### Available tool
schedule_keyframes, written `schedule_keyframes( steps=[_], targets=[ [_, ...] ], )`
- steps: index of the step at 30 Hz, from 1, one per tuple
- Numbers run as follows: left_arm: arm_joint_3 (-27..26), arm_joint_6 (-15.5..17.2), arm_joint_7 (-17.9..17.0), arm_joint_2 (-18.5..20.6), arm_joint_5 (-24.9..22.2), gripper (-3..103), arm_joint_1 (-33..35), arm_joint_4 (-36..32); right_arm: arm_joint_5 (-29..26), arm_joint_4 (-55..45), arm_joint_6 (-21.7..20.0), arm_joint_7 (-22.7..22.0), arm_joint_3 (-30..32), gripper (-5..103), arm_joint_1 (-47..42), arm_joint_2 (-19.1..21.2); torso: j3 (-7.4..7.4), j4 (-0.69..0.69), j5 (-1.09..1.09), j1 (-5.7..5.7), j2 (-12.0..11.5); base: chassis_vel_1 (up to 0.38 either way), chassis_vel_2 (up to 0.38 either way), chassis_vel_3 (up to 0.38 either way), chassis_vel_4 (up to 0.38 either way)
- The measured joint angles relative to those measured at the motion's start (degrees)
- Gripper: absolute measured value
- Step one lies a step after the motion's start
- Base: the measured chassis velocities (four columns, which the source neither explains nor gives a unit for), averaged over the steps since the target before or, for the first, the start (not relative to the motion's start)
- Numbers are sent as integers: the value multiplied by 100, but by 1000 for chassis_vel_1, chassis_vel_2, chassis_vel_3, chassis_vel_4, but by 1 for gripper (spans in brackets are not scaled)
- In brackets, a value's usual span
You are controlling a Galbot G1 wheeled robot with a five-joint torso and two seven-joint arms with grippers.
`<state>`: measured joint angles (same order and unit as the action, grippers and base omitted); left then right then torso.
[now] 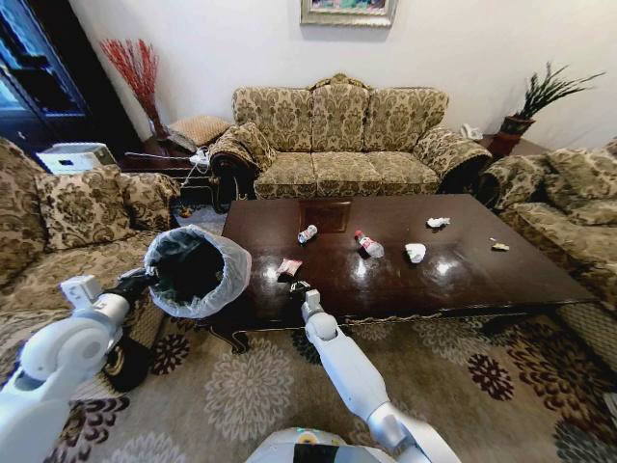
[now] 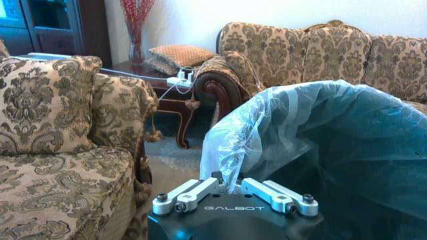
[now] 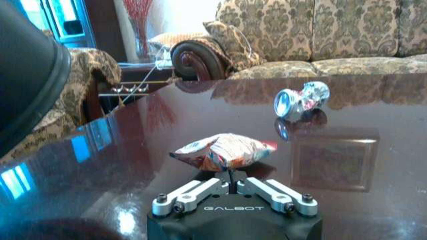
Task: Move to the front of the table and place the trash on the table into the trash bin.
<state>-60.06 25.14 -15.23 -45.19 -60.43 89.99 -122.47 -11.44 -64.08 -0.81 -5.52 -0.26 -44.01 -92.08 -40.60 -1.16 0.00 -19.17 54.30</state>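
Observation:
The dark glossy table [image 1: 453,280] stands in front of me. My left gripper [image 1: 145,282] [image 2: 228,181] is shut on the bagged rim of the black trash bin [image 1: 198,270] [image 2: 320,140], which it holds tilted beside the table's left end. My right gripper [image 1: 299,287] [image 3: 230,172] is at the table's near left edge, shut just in front of the pinkish wrapper [image 1: 288,267] [image 3: 223,151]. More trash lies on the top: a crushed can [image 1: 308,233] [image 3: 302,98], a red-capped bottle [image 1: 368,245], two white paper wads [image 1: 415,253] [image 1: 438,222] and a yellowish scrap [image 1: 499,246].
Patterned sofas ring the table: one behind it [image 1: 337,145], one at the left [image 1: 67,222] [image 2: 53,150], one at the right [image 1: 569,203]. A side table with cables [image 1: 183,159] stands at the back left. Patterned carpet [image 1: 241,386] lies under me.

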Motion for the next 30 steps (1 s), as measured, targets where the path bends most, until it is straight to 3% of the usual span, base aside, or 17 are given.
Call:
schedule_keyframes(
  steps=[6,8,14,18,20,22,25,26,28,29,30],
  targets=[
    [-9,0,7,7,0,0,4,-2,-44,-450,-24,-62,-23,0,-290,166,0,0,0,0,0,0,0,0,0],
    [3,0,9,7,2,0,-1,-2,-16,-643,-17,-87,-51,10,-436,246,0,0,0,0,0,0,0,0,0],
    [41,0,9,3,7,0,-10,-9,93,-609,112,-124,-33,27,-383,225,0,1,0,0,0,0,0,0,0],
    [46,-2,11,8,9,0,1,-20,51,-262,33,-158,-2,48,-36,24,0,0,0,0,0,0,0,0,0],
    [47,-7,15,7,12,0,5,-20,33,-209,2,-162,-11,48,12,10,0,0,0,0,0,0,0,0,0],
    [46,-50,60,-6,18,0,20,-20,-16,-11,-62,-178,-28,59,141,-5,0,-1,0,0,0,0,0,0,0],
    [47,-76,84,-13,18,0,22,-9,-26,169,-80,-180,-22,64,225,-5,0,0,0,0,0,0,0,0,0],
    [60,-98,93,-15,19,0,8,5,-29,351,-83,-156,-16,76,303,-5,0,0,0,0,0,0,0,0,0],
    [65,-103,96,-14,19,0,3,8,-26,407,-75,-145,-14,76,325,-5,0,0,0,0,0,0,0,0,0],
    [70,-112,100,-15,19,0,-5,14,-13,533,-39,-115,4,85,377,-8,0,0,0,0,0,0,0,0,0],
    [70,-117,101,-14,20,0,-9,20,-3,615,-11,-99,24,82,413,-10,0,0,0,0,0,0,0,0,0]
  ],
)
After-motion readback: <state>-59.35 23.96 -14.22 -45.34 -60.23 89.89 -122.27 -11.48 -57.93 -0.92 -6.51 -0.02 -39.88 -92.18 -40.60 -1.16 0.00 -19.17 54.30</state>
